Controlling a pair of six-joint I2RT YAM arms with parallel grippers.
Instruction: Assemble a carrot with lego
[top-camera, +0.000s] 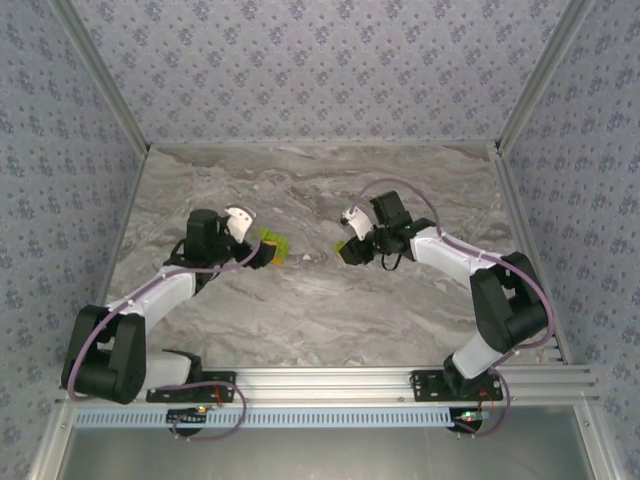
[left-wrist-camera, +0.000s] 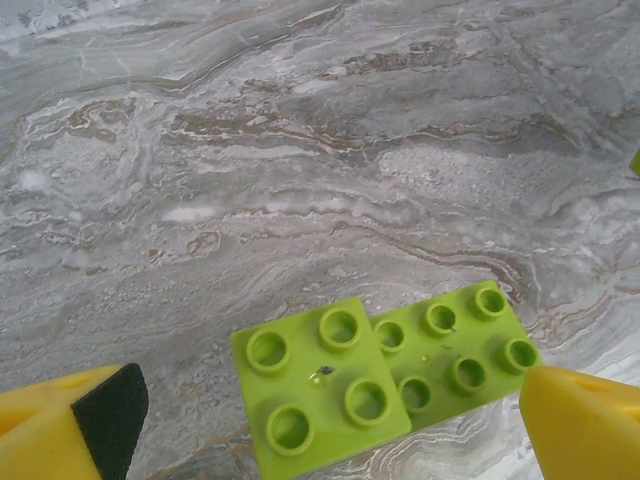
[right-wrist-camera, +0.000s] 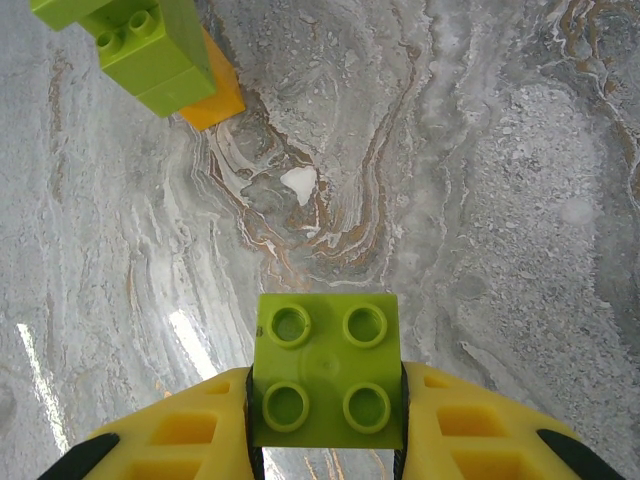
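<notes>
Right fingers (right-wrist-camera: 180, 440) pinch lime brick (right-wrist-camera: 325, 370), studs facing camera.

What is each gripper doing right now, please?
Left gripper: open, the carrot build between its fingers.
Right gripper: shut on a lime-green brick.

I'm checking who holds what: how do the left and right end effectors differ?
The left end effector is open; the right end effector is shut on a green brick. The left one flanks the joined green bricks without gripping them; the right one squeezes its brick's sides. Both have yellow fingers.
</notes>
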